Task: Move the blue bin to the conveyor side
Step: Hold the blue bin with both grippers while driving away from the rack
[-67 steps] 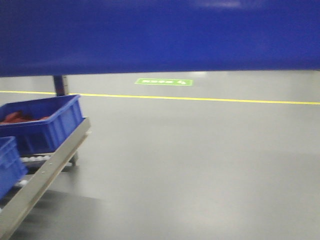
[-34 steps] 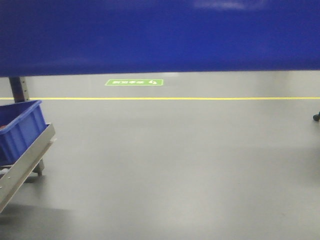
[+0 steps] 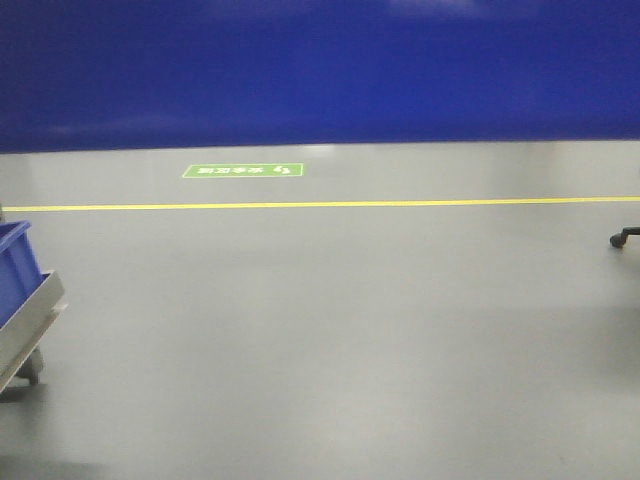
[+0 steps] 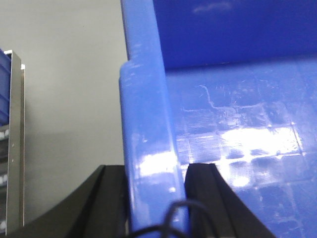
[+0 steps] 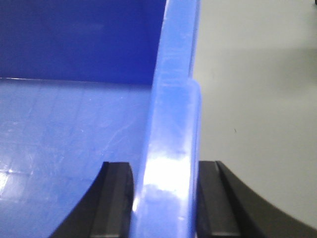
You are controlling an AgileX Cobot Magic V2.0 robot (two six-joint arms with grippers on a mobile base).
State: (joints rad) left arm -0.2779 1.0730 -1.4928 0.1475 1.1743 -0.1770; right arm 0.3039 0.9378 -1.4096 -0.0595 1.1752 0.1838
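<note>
The blue bin [image 3: 320, 70] hangs close before the front camera and fills the top third of that view. My left gripper [image 4: 156, 198] is shut on the bin's left rim [image 4: 146, 124], one black finger outside the wall and one inside. My right gripper [image 5: 166, 198] is shut on the bin's right rim [image 5: 173, 124] in the same way. The bin's glossy inner floor [image 4: 247, 139] shows in both wrist views. The conveyor is out of view.
Grey floor with a yellow line [image 3: 330, 204] and a green floor sign [image 3: 243, 170] lies ahead. At the far left stands a steel rack [image 3: 25, 320] with another blue crate [image 3: 15, 260] on it. A black caster [image 3: 620, 238] shows at the right edge.
The view has swung to the right: the rack and its crates slid left and mostly out of frame, the green sign shifted left, and a caster came in at the right. The bin stays held.
</note>
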